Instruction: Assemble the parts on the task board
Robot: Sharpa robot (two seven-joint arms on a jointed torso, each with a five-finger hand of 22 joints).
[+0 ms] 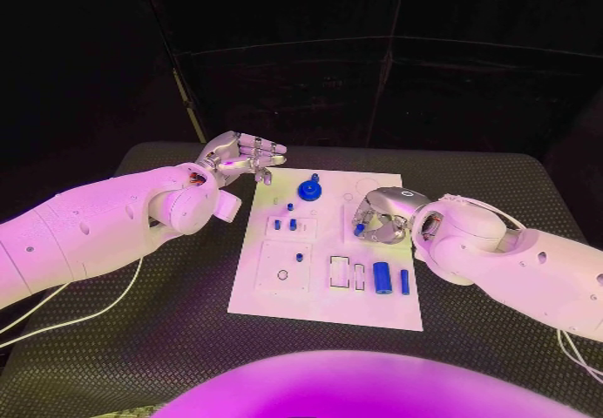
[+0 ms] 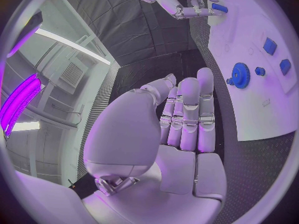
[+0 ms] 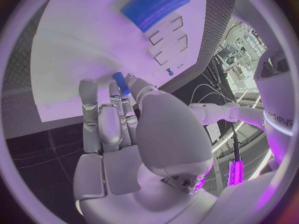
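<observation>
Right hand (image 1: 381, 218) hovering over the right part of the white board (image 1: 329, 300), pinching a small blue peg (image 1: 360, 229) between thumb and fingers; same peg (image 3: 121, 83) poking out past the fingertips in the right wrist view, close above the board. Left hand (image 1: 239, 158) hanging near the board's far left corner, over the dark surface (image 1: 164, 348), holding nothing, fingers lying straight and close together, thumb alongside (image 2: 181, 119).

Lying in the middle of the surface, the board carrying several blue parts: a gear (image 1: 309, 190) near the far edge, standing just left of the right hand; two small blocks (image 1: 285, 225) sitting in an oblong plate toward the left side; a tiny pin (image 1: 299, 258) below them; a thick cylinder (image 1: 381, 279) and a thinner rod (image 1: 404, 280) lying side by side toward the near right corner, just beside two open rectangular slots (image 1: 341, 271).
</observation>
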